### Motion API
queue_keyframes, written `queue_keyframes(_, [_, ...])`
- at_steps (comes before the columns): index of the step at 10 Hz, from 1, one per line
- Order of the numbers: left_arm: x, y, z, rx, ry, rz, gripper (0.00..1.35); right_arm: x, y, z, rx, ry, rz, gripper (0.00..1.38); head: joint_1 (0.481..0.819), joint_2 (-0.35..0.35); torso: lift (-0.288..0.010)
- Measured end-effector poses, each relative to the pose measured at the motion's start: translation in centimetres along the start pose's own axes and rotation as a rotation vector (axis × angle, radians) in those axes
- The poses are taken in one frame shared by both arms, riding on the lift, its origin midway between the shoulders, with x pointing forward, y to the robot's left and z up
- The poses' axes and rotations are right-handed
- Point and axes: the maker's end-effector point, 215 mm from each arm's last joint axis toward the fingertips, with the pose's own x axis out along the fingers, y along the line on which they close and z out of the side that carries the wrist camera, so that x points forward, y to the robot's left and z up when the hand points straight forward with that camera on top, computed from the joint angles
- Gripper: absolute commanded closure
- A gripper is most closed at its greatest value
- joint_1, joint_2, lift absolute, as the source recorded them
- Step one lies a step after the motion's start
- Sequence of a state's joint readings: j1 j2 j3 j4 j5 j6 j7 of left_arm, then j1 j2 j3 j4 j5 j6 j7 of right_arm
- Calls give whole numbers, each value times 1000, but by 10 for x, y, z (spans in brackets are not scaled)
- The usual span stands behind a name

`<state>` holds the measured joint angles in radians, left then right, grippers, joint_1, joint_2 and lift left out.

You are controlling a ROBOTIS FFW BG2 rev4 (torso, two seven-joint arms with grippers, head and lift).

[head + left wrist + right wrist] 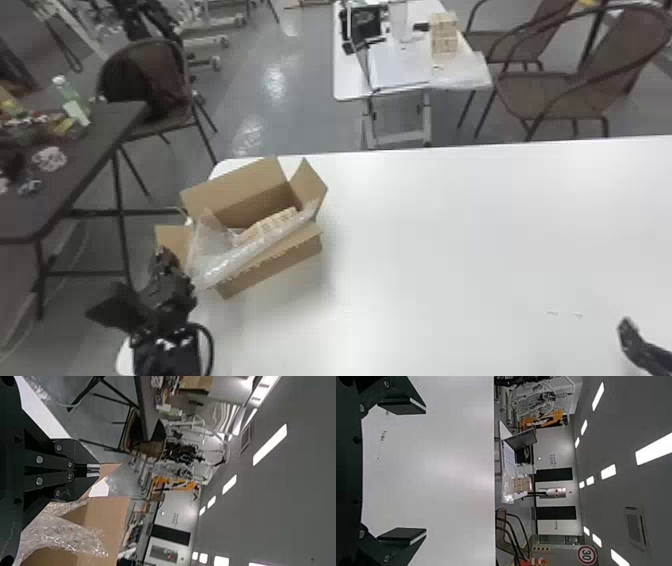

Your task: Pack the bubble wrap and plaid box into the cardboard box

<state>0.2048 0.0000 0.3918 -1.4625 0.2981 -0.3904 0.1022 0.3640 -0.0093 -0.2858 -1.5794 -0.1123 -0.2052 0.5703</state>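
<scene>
Nearing completion: plaid box (274, 221) and bubble wrap (230, 261) lie in the cardboard box (277, 266), centre-left; overhanging wrap needs tucking. Left gripper (98, 470) is closed; right gripper (426, 471) gapes, empty.

White table (450, 225), smooth top; open cardboard box (272, 267) standing on it, by far left corner.

You're in what looks like a robotics lab or workshop. Strip lights (655, 449) line the ceiling above a shiny grey floor (300, 105). Beyond your white bench (450, 225) you can see pale metal frames (207, 42) on casters, orange equipment (552, 417), a dark side table (30, 220) with clutter, woven chairs (555, 95), and a round red-rimmed sign (587, 555) towards the back.
</scene>
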Motion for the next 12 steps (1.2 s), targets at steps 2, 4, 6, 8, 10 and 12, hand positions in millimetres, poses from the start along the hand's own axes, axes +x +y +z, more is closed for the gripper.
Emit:
queue_keyframes(2, [-9,31,4,31,-42,195,1211,1,-1,-2,10,3,3,206,695,303,-89])
queue_keyframes(4, [-13,35,-1,46,-50,283,1211,5,1,-1,17,3,13,206,695,307,-89])
queue_keyframes(6, [-20,45,-3,75,-56,375,1133,7,0,0,25,1,13,206,695,316,-89])
queue_keyframes(8, [-17,47,-4,74,-61,385,147,9,2,0,30,-1,17,206,695,322,-89])
queue_keyframes(10, [-27,37,8,54,-103,345,174,11,2,4,30,-8,20,206,695,311,-89])
queue_keyframes(12, [-46,12,34,39,-143,247,223,9,5,10,34,-19,22,206,695,282,-89])
